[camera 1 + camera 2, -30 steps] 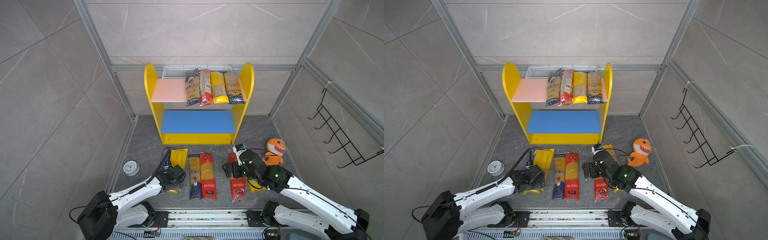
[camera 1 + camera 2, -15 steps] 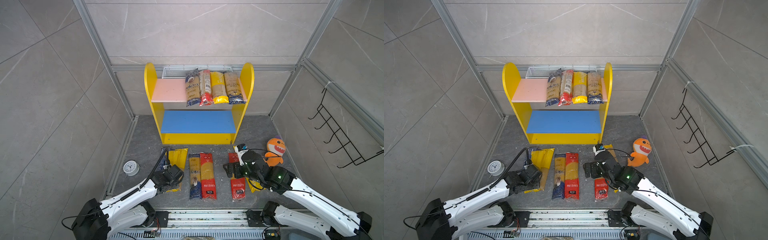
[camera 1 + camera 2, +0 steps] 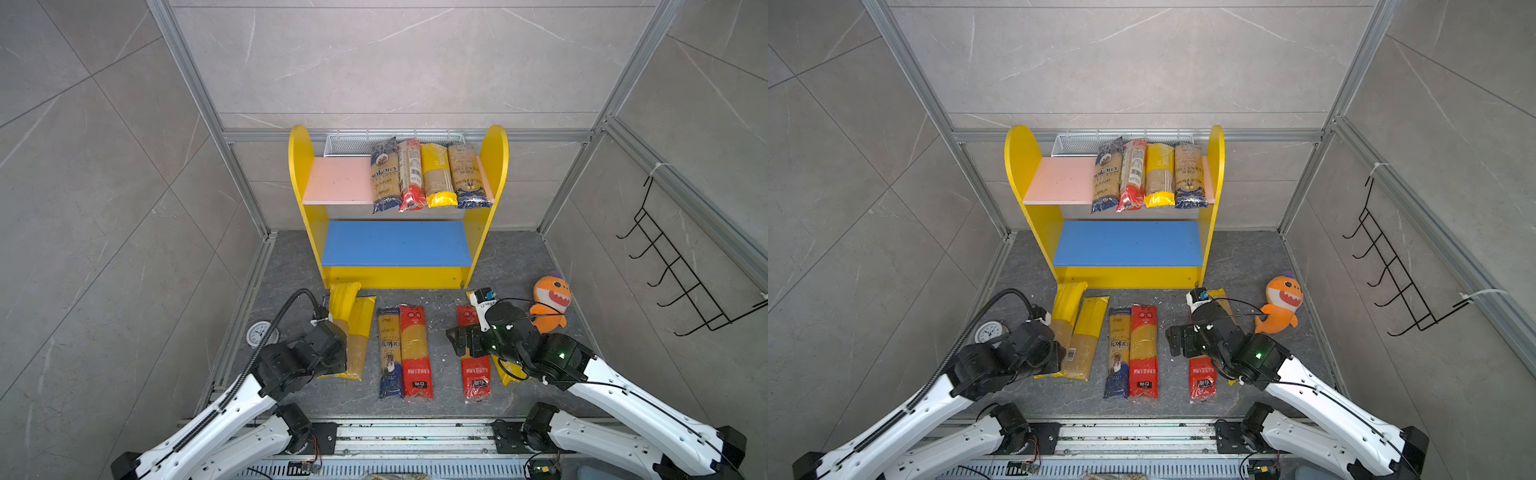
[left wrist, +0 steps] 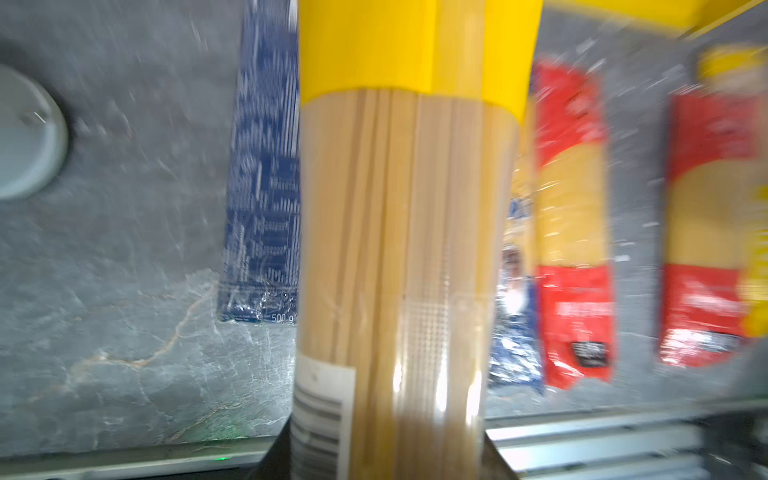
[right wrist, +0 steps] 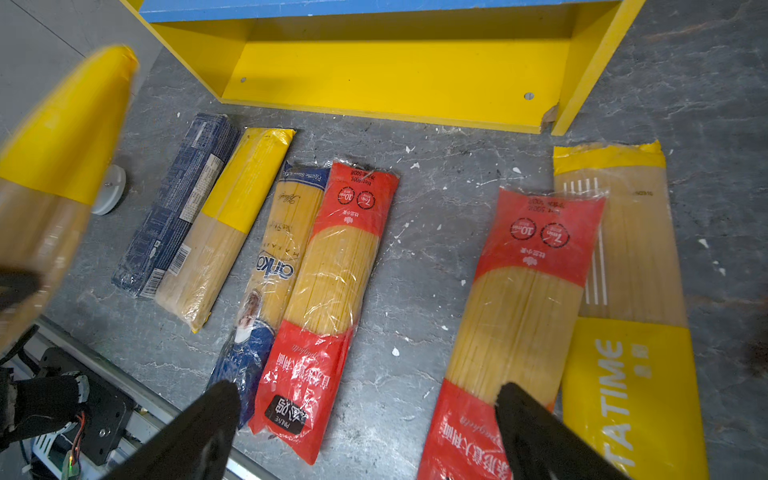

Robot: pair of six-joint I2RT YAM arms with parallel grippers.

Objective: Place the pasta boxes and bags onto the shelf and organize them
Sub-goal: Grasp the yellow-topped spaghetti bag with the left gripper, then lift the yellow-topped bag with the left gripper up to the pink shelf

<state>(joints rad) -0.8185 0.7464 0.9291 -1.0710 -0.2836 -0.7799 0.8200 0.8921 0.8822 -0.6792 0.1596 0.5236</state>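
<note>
Your left pincer [image 3: 340,338] is clamped around a yellow-ended bag [image 4: 399,249] of spaghetti. The bag is off the bench [image 3: 440,299], its yellow end tilted up toward the shelf [image 3: 494,166] at lower left of both top views. So the step in hand looks like the carry: the pick is made and the placing is not yet done.

On the shelf, four packs [image 3: 430,174] lie side by side on the right part of the pink upper board [image 3: 336,183]. Its left part is bare, and so is the whole blue lower board [image 3: 395,245].

For the next move you would want to lift the bag clear of the pink board's front edge. Turn it to lie the same way as the four packs, then set it down just beside the leftmost one. The bag is long and held near one end, so expect it to sag or swing.

Your right pincer [image 5: 368,392] stands wide open, holding nothing. It hovers above a red-ended bag [image 5: 523,299] at lower right, likely the next pick. More packs lie on the bench, among them a dark blue box [image 5: 178,203].
</note>
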